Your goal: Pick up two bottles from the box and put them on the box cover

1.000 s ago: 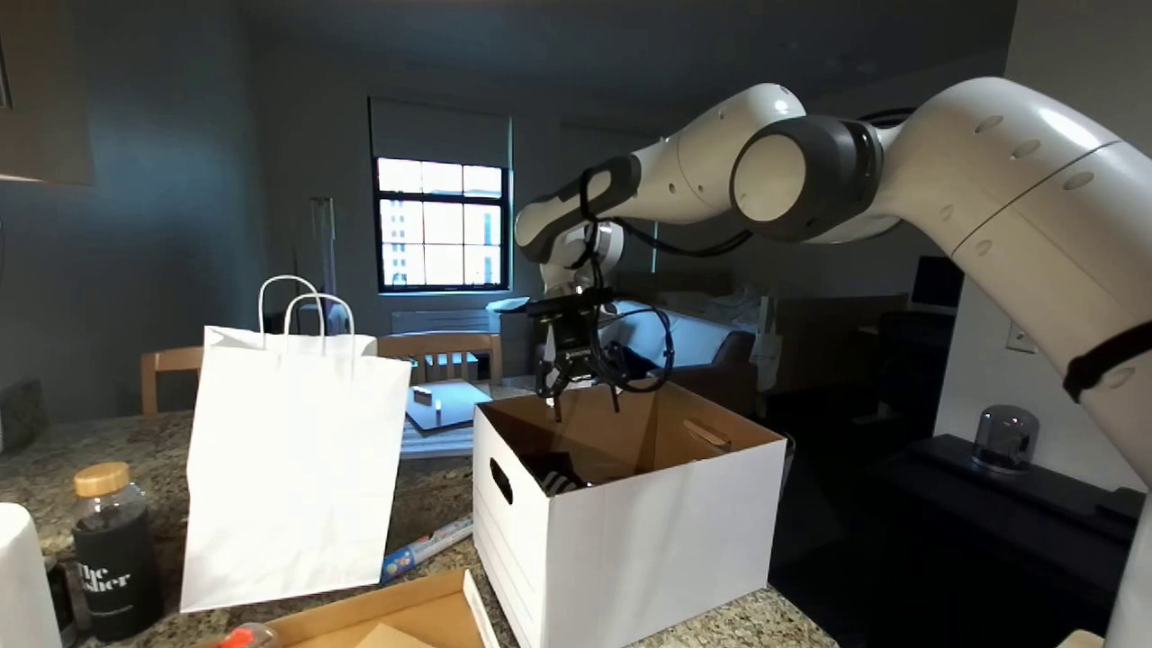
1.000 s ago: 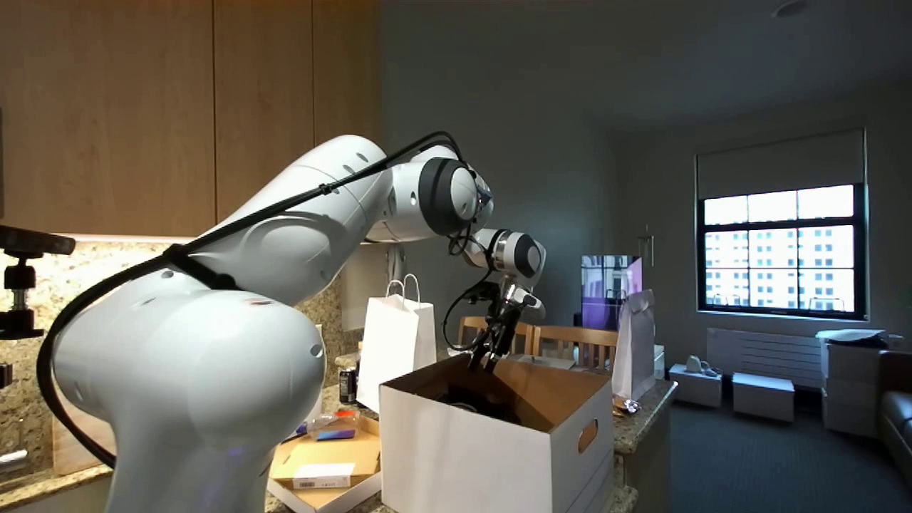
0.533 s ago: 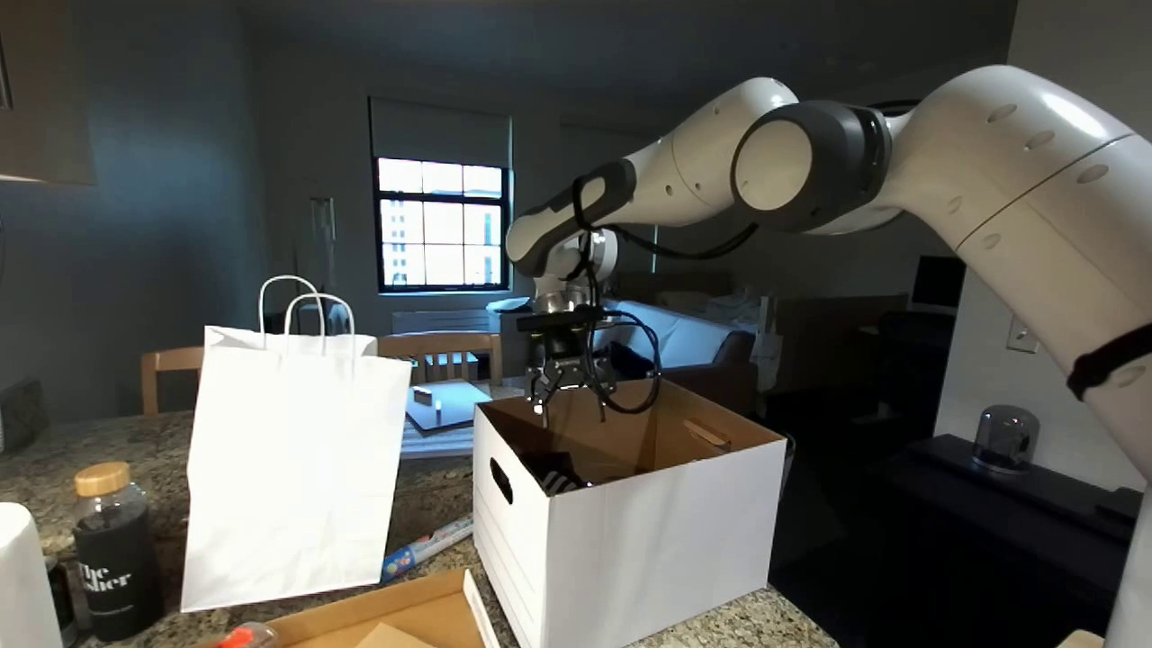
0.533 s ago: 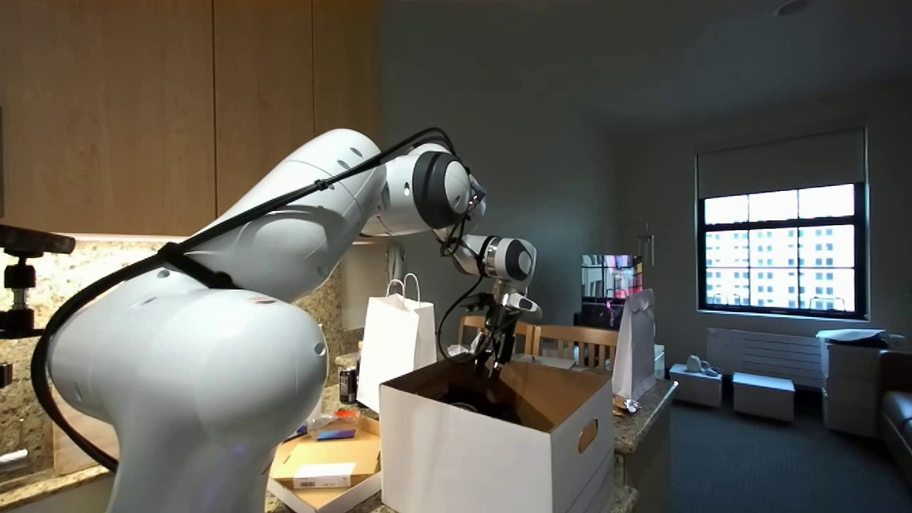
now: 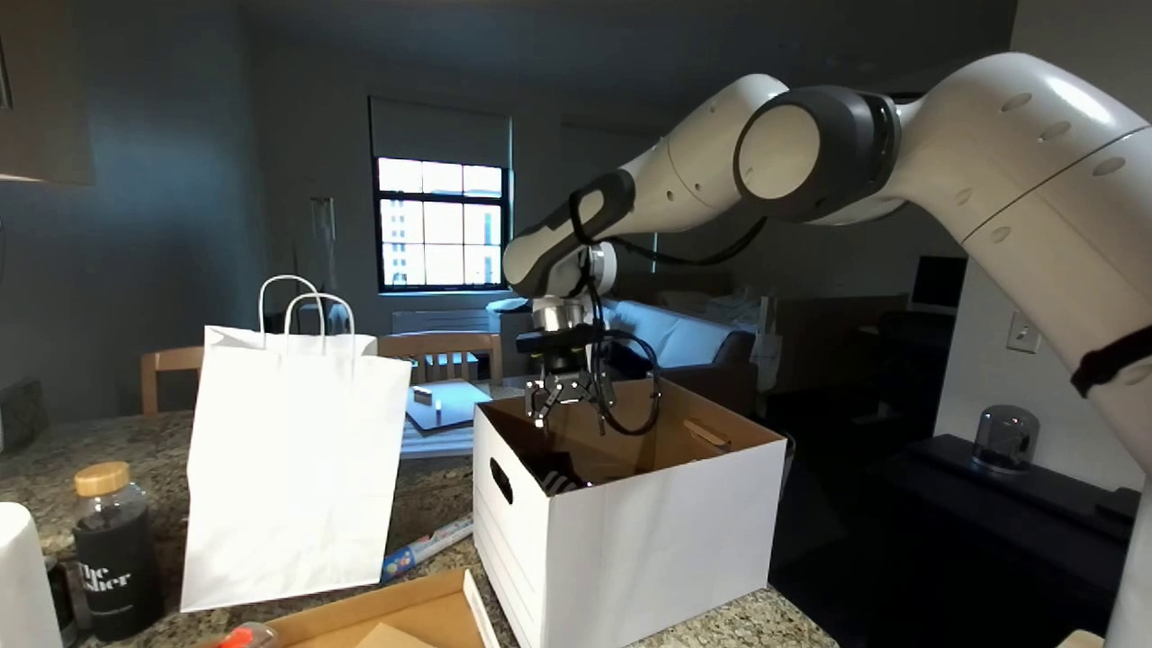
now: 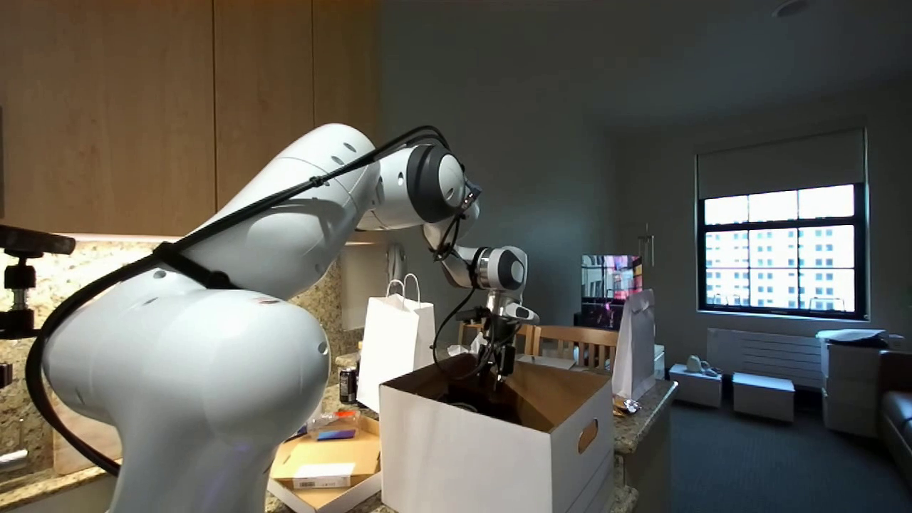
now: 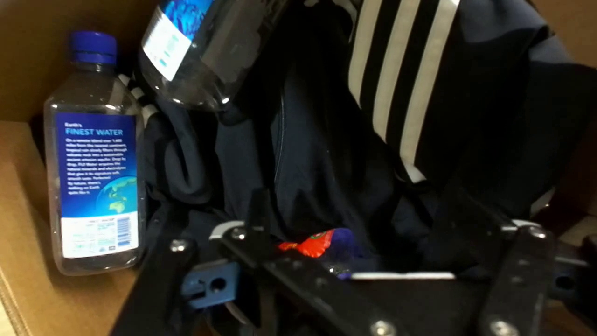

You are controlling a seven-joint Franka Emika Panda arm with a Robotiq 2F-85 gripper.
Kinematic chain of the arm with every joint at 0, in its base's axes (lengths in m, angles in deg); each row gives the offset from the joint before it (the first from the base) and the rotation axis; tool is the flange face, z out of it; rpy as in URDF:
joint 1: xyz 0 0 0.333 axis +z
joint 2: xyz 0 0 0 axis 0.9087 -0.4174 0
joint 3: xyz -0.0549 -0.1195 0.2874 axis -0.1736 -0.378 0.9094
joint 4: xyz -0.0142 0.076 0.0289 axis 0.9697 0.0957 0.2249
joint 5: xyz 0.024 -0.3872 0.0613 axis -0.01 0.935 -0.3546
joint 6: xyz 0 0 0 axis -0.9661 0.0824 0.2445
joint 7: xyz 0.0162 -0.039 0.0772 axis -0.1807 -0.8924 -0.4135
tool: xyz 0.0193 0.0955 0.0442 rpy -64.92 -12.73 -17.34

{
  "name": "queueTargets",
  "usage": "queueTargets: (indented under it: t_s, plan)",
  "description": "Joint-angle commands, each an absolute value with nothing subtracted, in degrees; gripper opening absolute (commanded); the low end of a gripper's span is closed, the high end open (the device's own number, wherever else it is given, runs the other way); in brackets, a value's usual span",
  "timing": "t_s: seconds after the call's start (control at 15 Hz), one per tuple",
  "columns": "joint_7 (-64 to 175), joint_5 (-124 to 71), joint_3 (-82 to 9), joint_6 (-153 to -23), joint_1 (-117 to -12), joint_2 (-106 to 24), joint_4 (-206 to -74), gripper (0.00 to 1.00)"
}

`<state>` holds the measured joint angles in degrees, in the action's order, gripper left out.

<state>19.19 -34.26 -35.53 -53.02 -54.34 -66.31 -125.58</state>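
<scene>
Only the wrist view showed a blue-capped bottle [image 7: 95, 158] and a second bottle [image 7: 205, 56] inside the box [image 5: 661, 531], the pincer [image 5: 572, 424] spread apart.

The bottles [image 7: 96, 158] are glossy plastic, the box [image 5: 666, 531] matt cardboard.

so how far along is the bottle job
Done: the box stands open, its cover beside it. In hand: seemingly a pick; the gripper hangs open at the box's mouth, holding nothing. Left: apparently both transfers, as a blue-capped bottle and a second bottle are in the box.
</scene>
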Motion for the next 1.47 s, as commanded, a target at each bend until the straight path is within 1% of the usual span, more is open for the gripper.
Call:
queueTargets:
  t_s: [0.0,0.13,0.27,0.33,0.4,0.93,1.4]
  plan:
    - [18.81,-33.14,-35.48,-65.05,-53.61,-58.26,-139.31,1.0]
    - [19.37,-34.71,-34.84,-70.13,-54.34,-55.59,-144.5,1.0]
    - [18.93,-36.1,-34.42,-72.38,-54.92,-53.86,-147.89,1.0]
    - [17.81,-35.59,-34.77,-70.51,-54.63,-53.92,-147.68,1.0]
    - [18.75,-34.38,-34.67,-69.18,-54.53,-57.56,-142.63,1.0]
    - [18.5,-34.37,-34.63,-69.19,-54.61,-56.06,-144.81,1.0]
    - [17.82,-36.22,-33.25,-70.33,-54.36,-51.39,-146.56,1.0]
